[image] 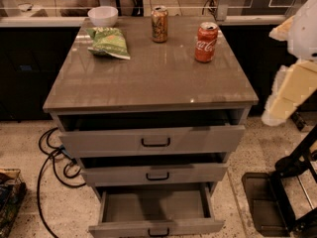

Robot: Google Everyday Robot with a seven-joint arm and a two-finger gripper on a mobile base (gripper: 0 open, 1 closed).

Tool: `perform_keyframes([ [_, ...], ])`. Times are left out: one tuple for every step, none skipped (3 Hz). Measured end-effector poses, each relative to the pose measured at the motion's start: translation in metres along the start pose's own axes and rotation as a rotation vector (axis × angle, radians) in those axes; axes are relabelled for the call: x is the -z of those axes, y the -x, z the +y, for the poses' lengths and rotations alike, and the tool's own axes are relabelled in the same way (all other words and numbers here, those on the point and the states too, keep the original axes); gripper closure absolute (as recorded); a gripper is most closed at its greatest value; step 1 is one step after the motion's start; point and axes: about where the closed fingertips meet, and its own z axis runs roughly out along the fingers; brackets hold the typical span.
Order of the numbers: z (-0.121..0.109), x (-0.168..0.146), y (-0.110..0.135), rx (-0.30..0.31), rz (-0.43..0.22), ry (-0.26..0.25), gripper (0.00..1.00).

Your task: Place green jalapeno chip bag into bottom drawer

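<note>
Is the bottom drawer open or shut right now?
Open: the bottom drawer is pulled out, its grey interior showing. The green jalapeno chip bag lies on the cabinet top; the gripper hangs higher than the top, off to the cabinet's right.

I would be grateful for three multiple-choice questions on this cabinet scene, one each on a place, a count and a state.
1. Where does the green jalapeno chip bag lie?
A) on the floor
B) on the cabinet top, beside the white bowl
C) in the top drawer

2. How many soda cans stand on the cabinet top?
A) one
B) two
C) four

3. How is the bottom drawer?
A) pulled open
B) shut flush
C) taken out of the cabinet

Answers:
1 B: the bag rests at the top's far left by the bowl, while the gripper hangs above the top's height to the cabinet's right, apart from it.
2 B: only a tan can and a red can stand there.
3 A: its grey interior shows behind the front.
</note>
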Motion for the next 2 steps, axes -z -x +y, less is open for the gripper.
perform_keyframes([
  [-0.035, -0.042, 0.041, -0.122, -0.175, -0.016, 0.00],
  [-0.073, -0.073, 0.089, -0.204, -0.326, -0.033, 0.00],
])
